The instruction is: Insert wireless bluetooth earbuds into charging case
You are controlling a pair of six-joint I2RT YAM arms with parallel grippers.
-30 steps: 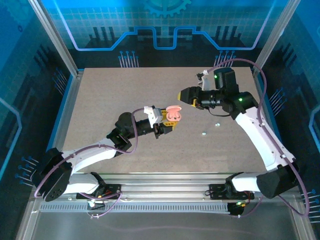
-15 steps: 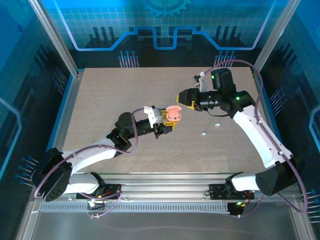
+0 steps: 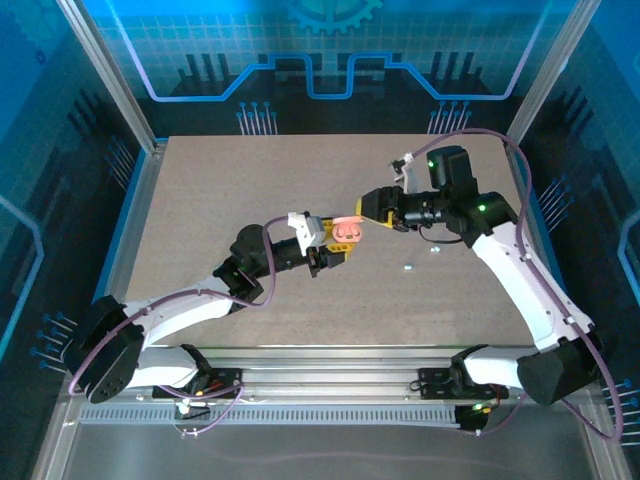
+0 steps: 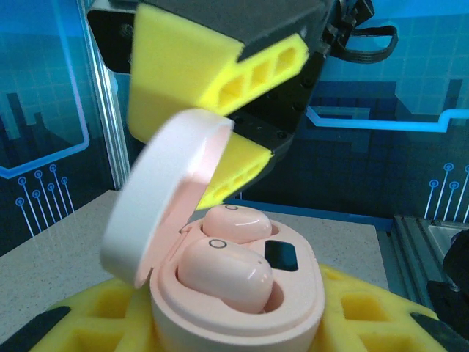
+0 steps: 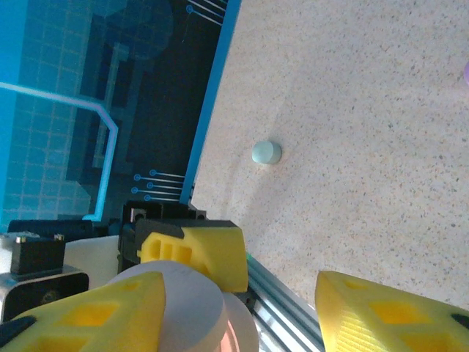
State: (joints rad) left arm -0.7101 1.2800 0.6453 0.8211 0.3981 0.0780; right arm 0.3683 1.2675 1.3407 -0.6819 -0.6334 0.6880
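Speckled grey board makes up the table (image 3: 200,200), with both arms reaching to meet above its middle. Of the two, the left gripper (image 3: 330,245) is clamped shut on the pink charging case (image 4: 242,308), holding it off the table. The right gripper (image 3: 362,208) has its yellow fingers apart and straddles the raised lid (image 4: 168,191), one finger above it and one behind. Whether either finger actually touches the lid cannot be told.

Two pink earbuds (image 4: 223,271) sit side by side in their wells, so for this case the inserting looks done. What seems left is closing the lid.

Two tiny pale nubs (image 3: 434,250) lie loose on the table to the right of the case and well apart from it. They may be more earbuds waiting their turn, but they are too small to make out. The bottom of the case is hidden by the left fingers, and the right wrist camera cuts off all but a pale curve of the lid
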